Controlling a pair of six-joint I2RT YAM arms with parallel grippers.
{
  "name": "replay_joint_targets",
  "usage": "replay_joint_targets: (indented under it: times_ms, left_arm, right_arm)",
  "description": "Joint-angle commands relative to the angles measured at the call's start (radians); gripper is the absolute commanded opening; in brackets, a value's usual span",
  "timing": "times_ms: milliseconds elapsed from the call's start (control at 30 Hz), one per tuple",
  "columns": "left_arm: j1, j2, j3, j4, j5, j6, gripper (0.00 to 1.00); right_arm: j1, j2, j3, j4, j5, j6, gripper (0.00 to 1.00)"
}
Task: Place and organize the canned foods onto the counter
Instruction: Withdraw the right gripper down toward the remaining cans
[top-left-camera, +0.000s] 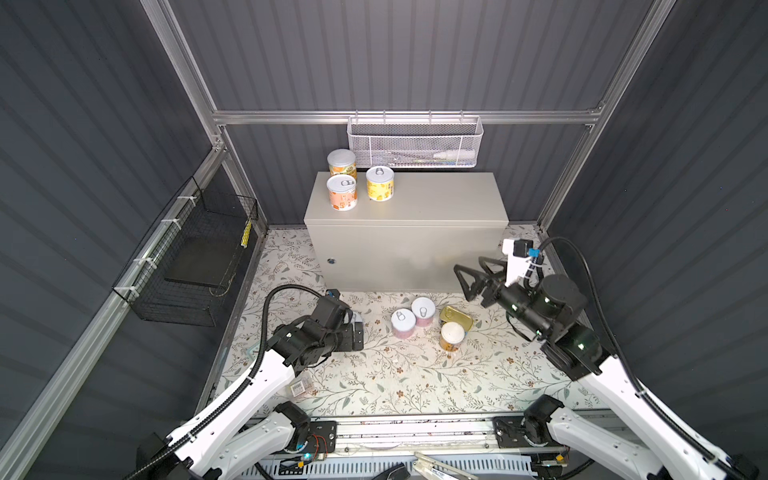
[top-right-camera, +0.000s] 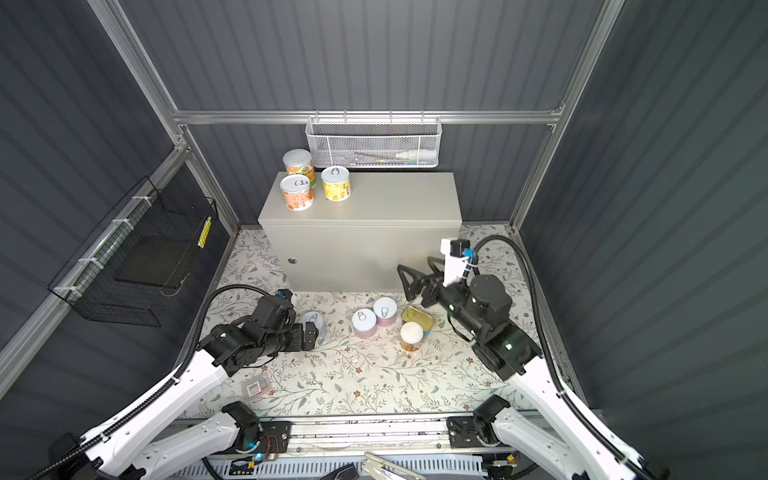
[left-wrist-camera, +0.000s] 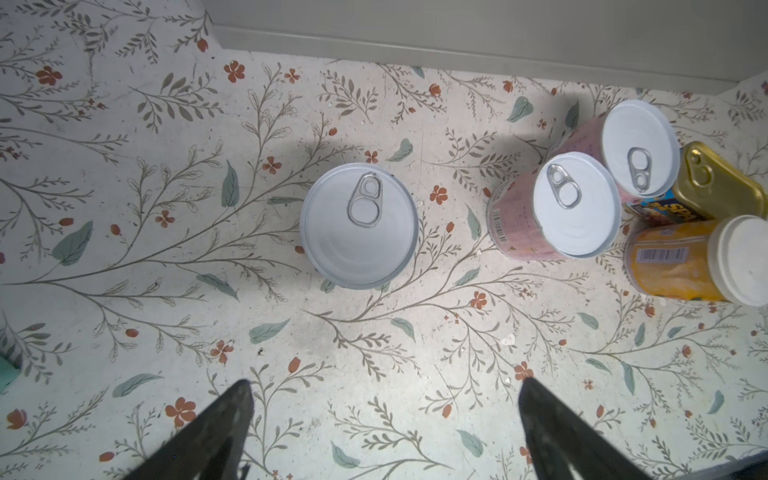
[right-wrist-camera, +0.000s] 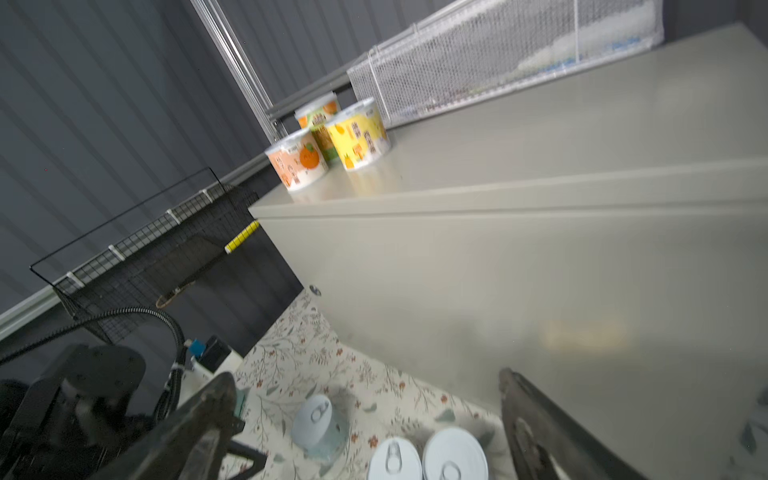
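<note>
Three cans, orange-green (top-left-camera: 342, 163), orange (top-left-camera: 342, 192) and yellow (top-left-camera: 380, 183), stand at the left end of the beige counter (top-left-camera: 436, 199). On the floral floor in front of it stand two pink cans (top-left-camera: 403, 323) (top-left-camera: 423, 311), a gold tin (top-left-camera: 456, 319) and a yellow-orange can (top-left-camera: 452, 336). A pale blue can (left-wrist-camera: 359, 226) stands apart to their left. My left gripper (left-wrist-camera: 384, 390) hovers open just short of it, holding nothing. My right gripper (top-left-camera: 471, 276) is open and empty, raised before the counter's front right, above the floor cans (right-wrist-camera: 395, 459).
A white mesh basket (top-left-camera: 415, 141) hangs on the back rail just above the counter's rear edge. On the left wall hangs a black wire basket (top-left-camera: 195, 266). A small clear packet with a barcode (top-left-camera: 301, 386) lies beside the left arm.
</note>
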Motion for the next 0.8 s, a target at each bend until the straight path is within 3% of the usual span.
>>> replay_joint_targets:
  times_ms: [0,200,600,767]
  left_arm:
    - [0.006,0.014,0.028,0.033,0.002,-0.003,1.0]
    - [0.006,0.018,0.023,0.069,-0.033,-0.055,1.0]
    - [0.006,0.005,-0.008,0.062,-0.094,-0.111,1.0]
    - [0.006,0.025,-0.013,0.041,-0.135,-0.13,1.0]
  right_arm:
    - [0.003,-0.103,-0.056,-0.171,0.051,0.017,0.99]
    - [0.002,-0.182,-0.083,-0.316,0.075,-0.023,0.99]
    - [0.002,-0.3,-0.197,-0.244,0.015,-0.039,0.99]
    - [0.001,-0.306,-0.179,-0.313,0.005,0.023,0.99]
